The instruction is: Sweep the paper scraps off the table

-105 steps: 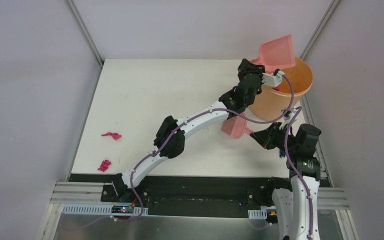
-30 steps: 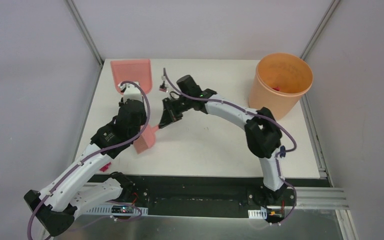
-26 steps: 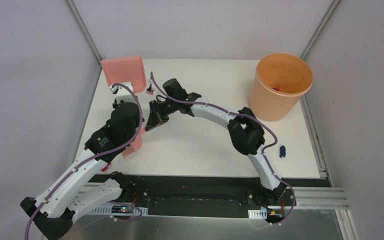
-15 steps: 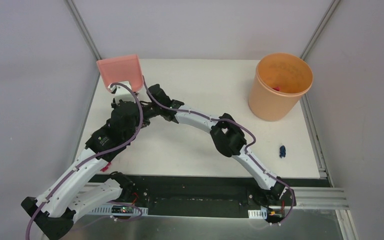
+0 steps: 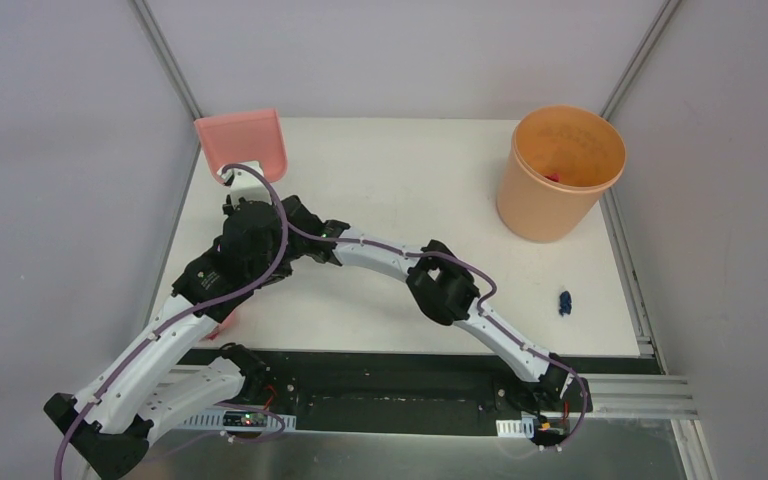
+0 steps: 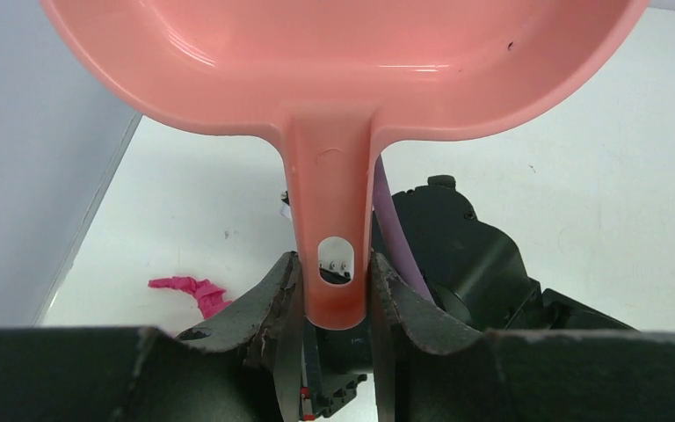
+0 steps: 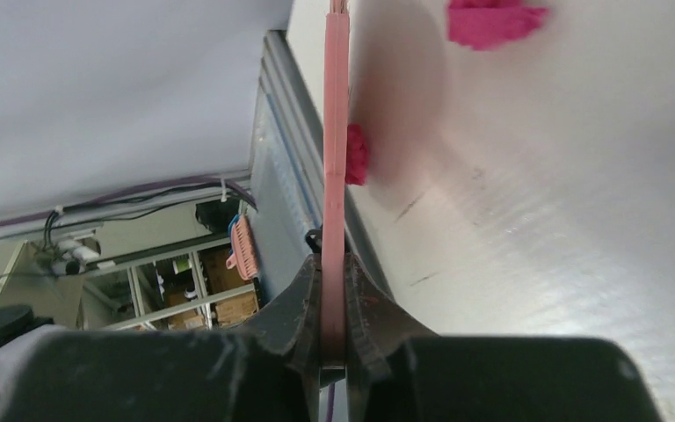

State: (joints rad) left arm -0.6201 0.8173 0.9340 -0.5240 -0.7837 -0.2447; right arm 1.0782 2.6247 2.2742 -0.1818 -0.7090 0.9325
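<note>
My left gripper (image 6: 330, 281) is shut on the handle of the pink dustpan (image 6: 343, 61). It holds the pan tilted up over the table's far left corner (image 5: 242, 140). My right gripper (image 7: 334, 343) is shut on the pink brush handle (image 7: 336, 176), seen edge-on. In the top view that gripper is hidden under my left arm (image 5: 245, 240). Magenta paper scraps lie on the white table (image 5: 410, 180) near its left edge: one left of the left fingers (image 6: 189, 290), two by the brush (image 7: 492, 19) (image 7: 356, 154). A dark blue scrap (image 5: 564, 302) lies at the front right.
The orange bucket (image 5: 560, 170) stands at the far right corner with something red inside. The two arms cross at the left side of the table. A pale pink piece (image 5: 222, 320) shows beside my left forearm near the front edge; brush or scrap, I cannot tell.
Both arms moved from the bucket to the left side. The right arm with the brush went further left, under the left arm. The dustpan settled at the far left corner.
</note>
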